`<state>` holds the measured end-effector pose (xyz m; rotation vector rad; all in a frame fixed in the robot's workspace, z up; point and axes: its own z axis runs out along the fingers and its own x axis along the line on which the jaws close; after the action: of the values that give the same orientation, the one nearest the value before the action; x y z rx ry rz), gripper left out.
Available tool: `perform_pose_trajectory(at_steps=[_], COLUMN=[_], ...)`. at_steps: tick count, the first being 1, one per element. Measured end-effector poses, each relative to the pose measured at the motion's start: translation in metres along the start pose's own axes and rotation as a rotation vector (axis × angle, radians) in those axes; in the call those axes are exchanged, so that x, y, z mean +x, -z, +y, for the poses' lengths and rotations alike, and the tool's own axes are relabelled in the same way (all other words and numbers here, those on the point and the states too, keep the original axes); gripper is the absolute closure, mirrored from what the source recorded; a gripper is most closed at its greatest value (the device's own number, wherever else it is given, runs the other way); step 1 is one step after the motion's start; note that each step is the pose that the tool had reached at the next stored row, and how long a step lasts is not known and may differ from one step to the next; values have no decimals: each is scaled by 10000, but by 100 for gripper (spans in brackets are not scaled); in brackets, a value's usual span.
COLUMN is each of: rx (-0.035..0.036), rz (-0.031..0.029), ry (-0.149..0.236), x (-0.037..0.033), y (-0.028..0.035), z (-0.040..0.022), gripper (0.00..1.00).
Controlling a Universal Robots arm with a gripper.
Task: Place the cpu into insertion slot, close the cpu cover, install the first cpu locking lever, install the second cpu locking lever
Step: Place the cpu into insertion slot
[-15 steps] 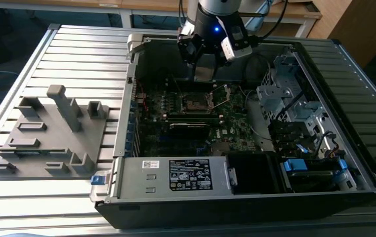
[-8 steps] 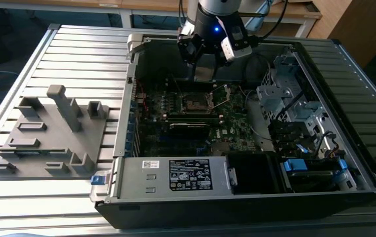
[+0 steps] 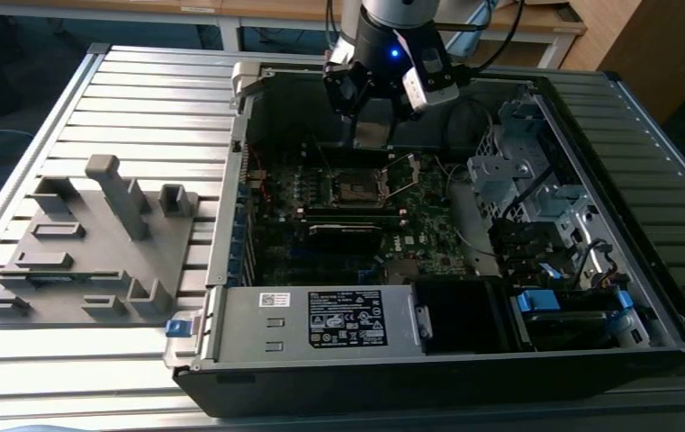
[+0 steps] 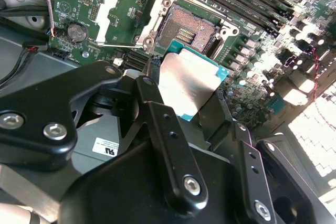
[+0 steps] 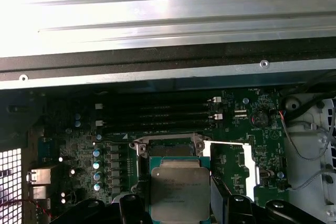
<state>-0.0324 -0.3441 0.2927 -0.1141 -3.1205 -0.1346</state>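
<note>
Edges of the cpu (image 4: pixel 189 85) are pinched in the gripper (image 4: pixel 185 94), which holds it flat just short of the open insertion slot (image 4: pixel 186 30). The cpu cover (image 4: pixel 103 19) lies swung open beside the slot. Light, stiff and thin, the chip is probably fragile underneath, so an edge hold suits it.

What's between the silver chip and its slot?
Nothing. In the second wrist view the cpu, pinched by the gripper, hangs beside the open insertion slot, and the stretch between them is bare.

Pt. of cpu (image 4: pixel 189 77) behind hand (image 4: pixel 184 98)
</note>
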Motion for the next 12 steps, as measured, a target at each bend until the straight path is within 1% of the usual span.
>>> perform_pose_trajectory(at_steps=[12], rx=[-7], rz=[-31], ry=[-373], x=[0], y=[-4], z=[0], gripper=[46])
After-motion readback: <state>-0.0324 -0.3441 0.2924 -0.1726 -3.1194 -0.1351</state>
